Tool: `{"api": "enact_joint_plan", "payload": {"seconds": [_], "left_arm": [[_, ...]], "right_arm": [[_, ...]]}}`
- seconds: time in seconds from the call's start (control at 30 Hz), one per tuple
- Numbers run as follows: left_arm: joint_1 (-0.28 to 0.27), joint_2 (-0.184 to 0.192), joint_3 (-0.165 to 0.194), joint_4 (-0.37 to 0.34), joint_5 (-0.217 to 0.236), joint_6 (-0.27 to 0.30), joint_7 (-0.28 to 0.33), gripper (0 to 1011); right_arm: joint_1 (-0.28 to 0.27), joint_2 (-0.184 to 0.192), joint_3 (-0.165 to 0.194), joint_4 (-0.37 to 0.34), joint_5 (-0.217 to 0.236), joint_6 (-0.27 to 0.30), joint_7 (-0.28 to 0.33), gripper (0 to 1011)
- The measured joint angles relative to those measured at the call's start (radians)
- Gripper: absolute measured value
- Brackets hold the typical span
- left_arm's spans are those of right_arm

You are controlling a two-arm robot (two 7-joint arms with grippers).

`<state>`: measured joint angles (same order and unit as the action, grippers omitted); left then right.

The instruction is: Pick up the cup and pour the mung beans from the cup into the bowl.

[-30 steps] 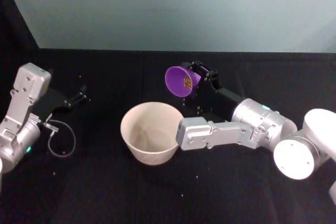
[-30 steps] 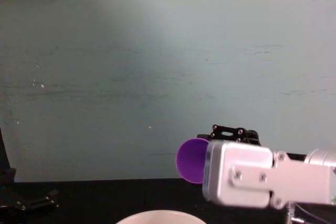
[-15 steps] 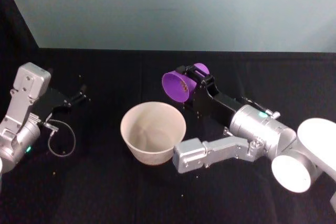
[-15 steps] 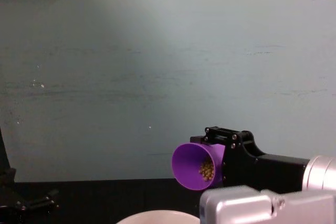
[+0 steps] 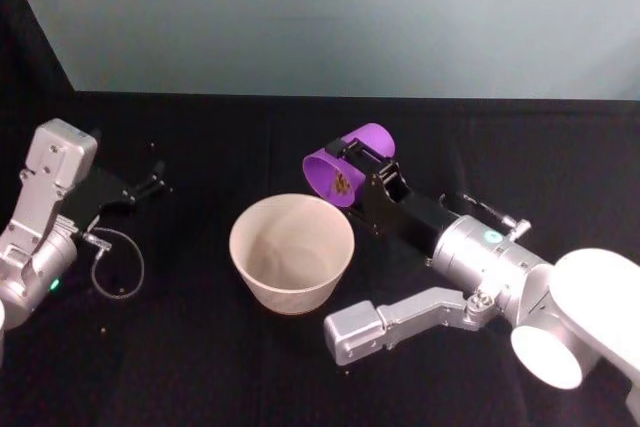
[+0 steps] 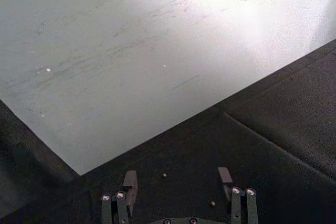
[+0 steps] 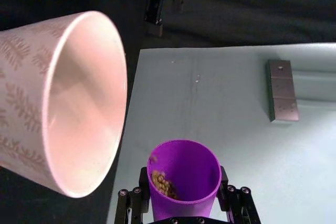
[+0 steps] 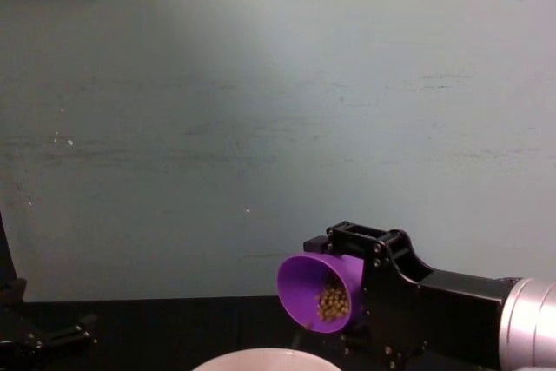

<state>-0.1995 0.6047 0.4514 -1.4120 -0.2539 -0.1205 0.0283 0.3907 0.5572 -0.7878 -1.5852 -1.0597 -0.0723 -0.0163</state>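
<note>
The purple cup (image 5: 345, 175) is tipped on its side just above the far right rim of the bowl (image 5: 243, 250), its mouth facing the bowl. My right gripper (image 5: 358, 161) is shut on the cup. The mung beans (image 5: 341, 184) lie at the low side of the mouth. In the chest view the cup (image 8: 306, 291) hangs over the bowl's rim (image 8: 261, 354), with the beans (image 8: 331, 299) near the lip. The right wrist view shows the cup (image 7: 184, 179), the beans (image 7: 164, 184) and the empty bowl (image 7: 31, 129). My left gripper (image 5: 150, 183) rests open at the far left.
A black cloth covers the table up to a pale green wall. A thin cable loop (image 5: 116, 269) lies by the left arm. A few stray beans (image 6: 165, 174) sit on the cloth near the left gripper (image 6: 177, 182).
The right gripper has rolled the cup further over and lowered it toward the bowl's rim. The beans have slid from the cup's bottom to its lip. The left arm has not moved.
</note>
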Motion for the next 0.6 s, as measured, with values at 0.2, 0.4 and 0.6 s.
{"api": "enact_joint_plan", "payload": {"seconds": [0.2, 0.4, 0.6], "left_arm": [[0.000, 0.000, 0.000, 0.000, 0.000, 0.000, 0.000, 1000], [0.000, 0.000, 0.000, 0.000, 0.000, 0.000, 0.000, 1000], [0.000, 0.000, 0.000, 0.000, 0.000, 0.000, 0.000, 1000]], "right_arm": [[0.000, 0.001, -0.017, 0.004, -0.097, 0.024, -0.030, 731], [0.000, 0.001, -0.026, 0.011, -0.137, 0.027, -0.042, 731], [0.006, 0.001, -0.042, 0.021, -0.179, 0.036, -0.051, 731]]}}
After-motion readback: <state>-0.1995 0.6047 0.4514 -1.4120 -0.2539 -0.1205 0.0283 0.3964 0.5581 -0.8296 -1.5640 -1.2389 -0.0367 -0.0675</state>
